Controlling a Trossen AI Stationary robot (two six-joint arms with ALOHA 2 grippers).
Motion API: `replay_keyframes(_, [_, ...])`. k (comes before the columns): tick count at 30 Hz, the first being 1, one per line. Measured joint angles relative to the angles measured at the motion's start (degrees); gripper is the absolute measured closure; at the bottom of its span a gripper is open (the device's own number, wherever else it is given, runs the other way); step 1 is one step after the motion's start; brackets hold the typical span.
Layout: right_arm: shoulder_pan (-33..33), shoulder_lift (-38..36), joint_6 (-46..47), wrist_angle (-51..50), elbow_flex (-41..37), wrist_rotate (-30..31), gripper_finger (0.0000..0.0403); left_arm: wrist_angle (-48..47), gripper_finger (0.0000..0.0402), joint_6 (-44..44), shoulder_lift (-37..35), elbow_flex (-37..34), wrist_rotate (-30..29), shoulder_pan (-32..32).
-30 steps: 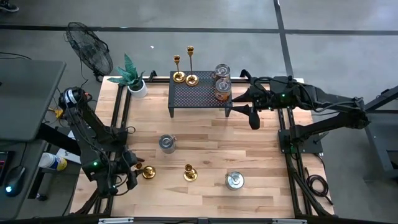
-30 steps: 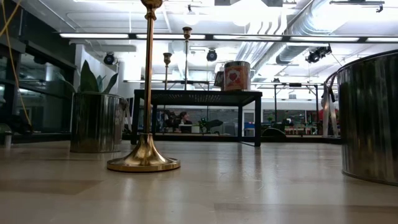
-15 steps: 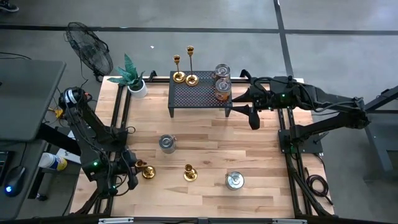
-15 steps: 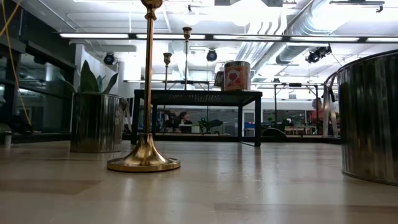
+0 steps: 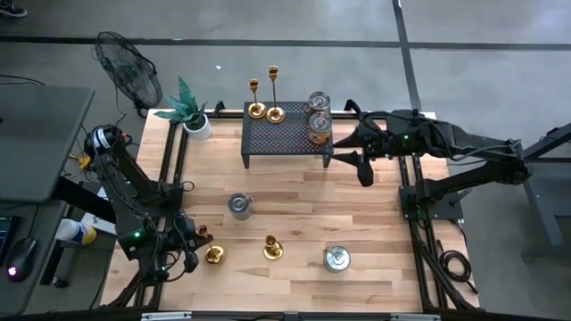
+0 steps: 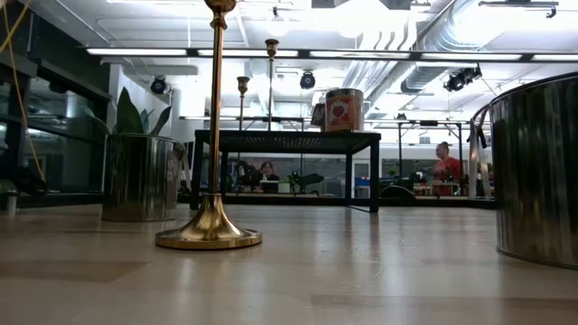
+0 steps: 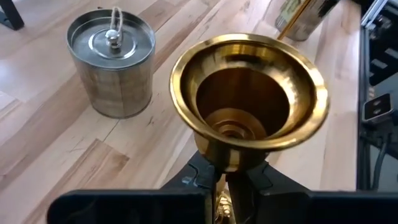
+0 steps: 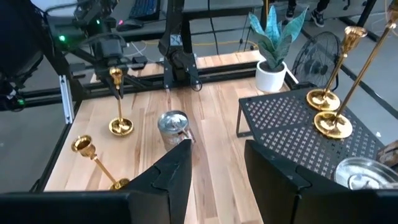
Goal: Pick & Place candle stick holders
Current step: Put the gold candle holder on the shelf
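My left gripper (image 5: 193, 242) is shut on a gold candle stick holder (image 5: 214, 256) at the table's near left; the holder also shows in the right wrist view (image 8: 118, 102). A second holder (image 5: 272, 248) stands on its round base near the front middle and is large in the low view (image 6: 209, 181). Two taller holders (image 5: 257, 109) (image 5: 275, 112) stand on the black perforated rack (image 5: 285, 138) at the far side. My right gripper (image 5: 361, 169) is open and empty beside the rack's right end. My left gripper pinches the holder's slim neck (image 7: 225, 167) between its two fingers, just under the flared cup (image 7: 249, 93) at the holder's top. The holder stands about upright with its round base (image 8: 121, 127) down at the table. I cannot tell whether the base touches the wood.
Two lidded metal tins (image 5: 239, 205) (image 5: 336, 259) stand on the table. Two jars (image 5: 318, 102) (image 5: 318, 130) sit on the rack's right part. A potted plant (image 5: 194, 120) is at the far left corner, and a fan (image 5: 129, 67) lies beyond it.
The base of the holder in my left gripper has shifted a little toward the table's near edge. My right gripper has kept still.
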Motion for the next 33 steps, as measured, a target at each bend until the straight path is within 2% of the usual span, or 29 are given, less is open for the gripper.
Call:
replay_keyframes(8, [0.0,0.0,-0.1,-2.9,0.0,-0.4,0.0263,-2.2,0.0392,-2.1,0.0,4.3,-4.0,0.0])
replay_keyframes(13, [0.0,0.0,-0.5,-3.0,0.0,-0.6,0.0263,-5.6,0.0392,-0.2,-0.1,9.3,-5.6,3.2])
replay_keyframes(25, [0.0,0.0,-0.6,-2.0,0.0,-1.6,0.0263,-6.6,0.0392,22.0,-0.2,25.4,-5.7,15.0])
replay_keyframes(33, [0.0,0.0,-0.5,-2.1,0.0,-2.0,0.0263,-6.6,0.0392,39.1,-0.2,34.0,-6.1,28.1])
